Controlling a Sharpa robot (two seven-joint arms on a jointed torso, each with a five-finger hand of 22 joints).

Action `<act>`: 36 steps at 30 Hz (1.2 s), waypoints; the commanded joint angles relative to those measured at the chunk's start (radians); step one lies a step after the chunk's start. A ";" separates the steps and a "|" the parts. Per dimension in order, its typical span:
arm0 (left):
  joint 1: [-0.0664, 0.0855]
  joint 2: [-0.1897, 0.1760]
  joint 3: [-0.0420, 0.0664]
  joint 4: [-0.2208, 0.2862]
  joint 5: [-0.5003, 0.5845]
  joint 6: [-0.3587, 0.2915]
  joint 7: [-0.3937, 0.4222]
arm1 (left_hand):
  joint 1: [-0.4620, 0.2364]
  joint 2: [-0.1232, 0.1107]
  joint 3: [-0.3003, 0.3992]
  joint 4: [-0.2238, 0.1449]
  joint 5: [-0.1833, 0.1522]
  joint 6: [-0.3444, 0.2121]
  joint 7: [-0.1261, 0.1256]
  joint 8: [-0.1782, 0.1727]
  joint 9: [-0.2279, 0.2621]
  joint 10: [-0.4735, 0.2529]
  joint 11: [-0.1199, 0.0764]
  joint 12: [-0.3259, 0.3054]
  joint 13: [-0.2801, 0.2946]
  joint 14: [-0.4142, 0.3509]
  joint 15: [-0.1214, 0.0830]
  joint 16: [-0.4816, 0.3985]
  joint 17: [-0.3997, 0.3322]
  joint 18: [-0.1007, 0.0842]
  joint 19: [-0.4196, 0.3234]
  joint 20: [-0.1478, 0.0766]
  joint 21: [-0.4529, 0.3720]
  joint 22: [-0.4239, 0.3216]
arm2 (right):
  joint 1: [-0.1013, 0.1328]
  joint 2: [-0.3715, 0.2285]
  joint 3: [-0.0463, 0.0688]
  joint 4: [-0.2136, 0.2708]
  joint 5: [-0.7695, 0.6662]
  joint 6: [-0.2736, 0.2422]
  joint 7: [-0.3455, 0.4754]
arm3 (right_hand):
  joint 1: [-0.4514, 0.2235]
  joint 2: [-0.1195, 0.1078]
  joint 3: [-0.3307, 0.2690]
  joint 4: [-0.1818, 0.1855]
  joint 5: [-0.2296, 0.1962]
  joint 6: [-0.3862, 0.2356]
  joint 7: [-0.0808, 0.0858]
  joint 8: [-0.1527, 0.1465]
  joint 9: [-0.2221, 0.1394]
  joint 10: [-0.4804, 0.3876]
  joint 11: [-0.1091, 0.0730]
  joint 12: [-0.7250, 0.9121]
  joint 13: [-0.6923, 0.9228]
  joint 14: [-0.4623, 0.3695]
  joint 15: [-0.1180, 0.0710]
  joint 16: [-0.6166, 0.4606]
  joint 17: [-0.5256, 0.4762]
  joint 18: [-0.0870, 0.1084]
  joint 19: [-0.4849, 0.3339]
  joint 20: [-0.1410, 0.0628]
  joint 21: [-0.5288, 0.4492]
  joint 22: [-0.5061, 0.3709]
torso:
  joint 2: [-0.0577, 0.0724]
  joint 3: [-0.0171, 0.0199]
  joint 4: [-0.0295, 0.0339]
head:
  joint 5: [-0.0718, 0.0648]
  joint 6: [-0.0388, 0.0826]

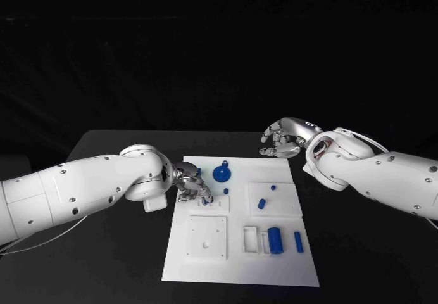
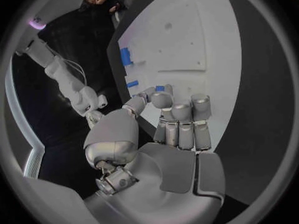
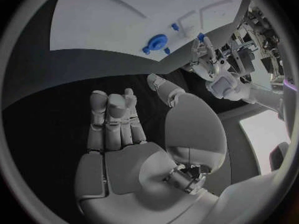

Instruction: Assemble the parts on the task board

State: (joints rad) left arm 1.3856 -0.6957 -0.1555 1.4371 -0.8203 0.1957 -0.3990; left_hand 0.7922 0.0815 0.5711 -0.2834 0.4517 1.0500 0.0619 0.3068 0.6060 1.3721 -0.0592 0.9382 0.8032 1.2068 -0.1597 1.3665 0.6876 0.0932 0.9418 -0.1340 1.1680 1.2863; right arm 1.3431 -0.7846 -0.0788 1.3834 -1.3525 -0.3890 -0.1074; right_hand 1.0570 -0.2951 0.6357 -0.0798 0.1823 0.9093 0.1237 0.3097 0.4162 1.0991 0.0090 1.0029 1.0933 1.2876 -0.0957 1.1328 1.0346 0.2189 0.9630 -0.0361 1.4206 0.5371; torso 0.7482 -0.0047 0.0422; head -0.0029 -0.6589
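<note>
The white task board point(image 1: 274, 272) lies in the middle of the black table. My left hand point(image 1: 192, 183) hangs over the board's left edge and pinches a small blue piece point(image 2: 160, 88) at its fingertips, above a white rectangular plate point(image 1: 216, 203). Blue parts lie on the board: a round disc with a knob point(image 1: 222, 173), a short peg point(image 1: 261, 203), a thick cylinder point(image 1: 275, 240) and a thin peg point(image 1: 297, 241). My right hand point(image 1: 285, 139) hovers past the board's far right corner, fingers curled in on nothing. The right wrist view has the disc point(image 3: 156, 40) and my left hand point(image 3: 202, 59) in it.
A raised white square block point(image 1: 207, 237) sits on the board's near left part, with narrow slots point(image 1: 250, 237) beside the cylinder. Bare black table point(image 1: 365, 253) surrounds the board. Both white arms reach in from the sides.
</note>
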 commanded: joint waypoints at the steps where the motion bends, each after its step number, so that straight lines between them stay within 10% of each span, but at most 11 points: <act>1: 0.004 -0.010 0.000 0.012 0.197 -0.060 0.133 | 0.026 0.018 0.008 0.006 -0.007 0.008 -0.008 -0.001 0.000 -0.007 0.000 -0.007 -0.004 -0.012 -0.003 -0.007 -0.004 -0.001 -0.002 -0.110 -0.008 -0.003 | -0.003 -0.010 0.000 0.030 0.103 -0.040 0.176 | 0.022 0.003 0.013 -0.006 0.005 -0.013 0.005 -0.006 -0.001 0.000 0.006 0.005 -0.001 0.006 0.000 -0.004 0.002 0.043 0.006 -0.002 -0.003 0.002 | -0.001 0.0004 0.0023 | -0.002 0.008; 9: 0.003 -0.060 -0.006 0.033 0.334 -0.145 0.233 | 0.084 -0.018 0.021 -0.002 -0.094 0.007 -0.008 0.002 0.004 -0.008 0.001 -0.027 -0.016 -0.015 -0.002 -0.026 -0.014 -0.002 -0.006 -0.110 -0.021 -0.011 | -0.021 -0.047 -0.002 0.133 0.158 -0.041 0.271 | 0.062 0.026 -0.002 -0.061 0.056 -0.013 0.009 -0.003 0.002 -0.001 0.009 0.013 0.000 0.008 0.004 -0.001 0.008 0.043 0.006 0.000 0.002 0.011 | 0.000 -0.0004 0.0006 | 0.001 0.030; 15: 0.001 -0.078 -0.026 0.033 0.401 -0.177 0.340 | 0.120 -0.041 0.020 -0.002 -0.109 0.014 -0.010 0.010 0.012 -0.008 -0.001 -0.032 -0.019 -0.016 -0.003 -0.031 -0.015 -0.005 -0.008 -0.109 -0.025 -0.012 | -0.025 -0.070 -0.026 0.207 0.159 -0.014 0.286 | 0.048 0.054 -0.065 -0.123 0.111 -0.015 0.009 -0.002 0.004 -0.005 0.010 0.019 0.000 0.007 0.005 0.002 0.016 0.043 0.002 0.002 0.005 0.021 | -0.001 -0.0007 0.0006 | 0.001 0.050; 36: -0.002 -0.079 -0.033 0.045 0.425 -0.160 0.373 | 0.148 -0.057 0.012 0.004 -0.118 0.019 -0.012 0.016 0.020 -0.006 -0.003 -0.034 -0.020 -0.016 -0.005 -0.031 -0.014 -0.008 -0.009 -0.108 -0.027 -0.013 | -0.035 -0.030 -0.049 0.240 0.114 -0.026 0.247 | 0.011 0.078 -0.127 -0.170 0.151 -0.023 0.012 -0.006 0.004 -0.011 0.012 0.023 -0.003 0.006 0.007 0.000 0.022 0.043 -0.001 0.005 0.001 0.029 | 0.001 0.0007 -0.0001 | 0.005 0.058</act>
State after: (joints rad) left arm 1.3844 -0.7755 -0.1889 1.4774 -0.4115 0.0329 -0.0545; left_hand 0.9081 0.0026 0.5872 -0.2791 0.3357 1.0516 0.0635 0.3186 0.6080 1.3629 -0.0573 0.9062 0.7852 1.1942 -0.1517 1.3396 0.6733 0.0923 0.9418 -0.1340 1.1461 1.2749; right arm 1.3094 -0.8159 -0.1274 1.6246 -1.2112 -0.4075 0.1485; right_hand 1.0766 -0.2206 0.5134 -0.2495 0.3292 0.8998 0.1261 0.3097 0.4203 1.0919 0.0162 1.0214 1.0914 1.2911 -0.0923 1.1328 1.0549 0.2189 0.9645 -0.0374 1.4206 0.5648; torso 0.7493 -0.0041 0.0417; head 0.0016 -0.5995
